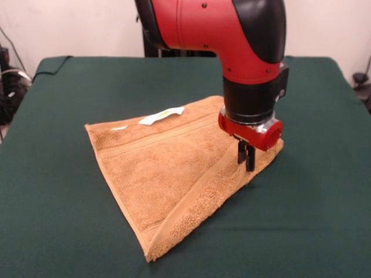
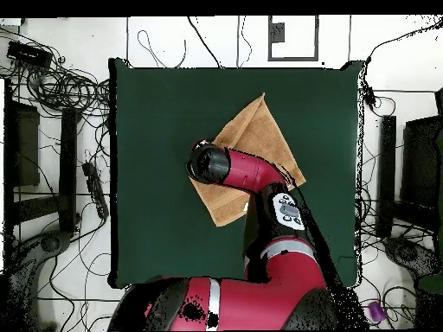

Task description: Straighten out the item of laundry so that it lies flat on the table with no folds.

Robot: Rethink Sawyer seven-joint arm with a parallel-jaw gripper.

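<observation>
Front view: the towel (image 1: 168, 174) lies near the middle of the table (image 1: 64, 191), folded over into a rough triangle. One point reaches toward the camera, a wide edge runs along the far side, and a white label (image 1: 161, 116) sticks out from that far edge. A doubled border band runs along the towel's right-hand slope, where one layer is turned over another. The arm (image 1: 232, 35) comes down from above over the towel's right corner. Its gripper (image 1: 247, 157) stands upright, tips down on or just above the cloth at that corner. The two dark fingers (image 1: 250, 156) are drawn together with almost no gap between them; whether cloth is pinched between them cannot be told from here

Overhead view: the towel (image 2: 255, 138) sits near the table's (image 2: 156, 173) centre, turned diagonally, one corner pointing away from the robot's base. The arm (image 2: 260, 177) reaches from the base across the towel and covers much of it, its dark end (image 2: 208, 162) over the towel's left part. The fingers are hidden under the arm here
</observation>
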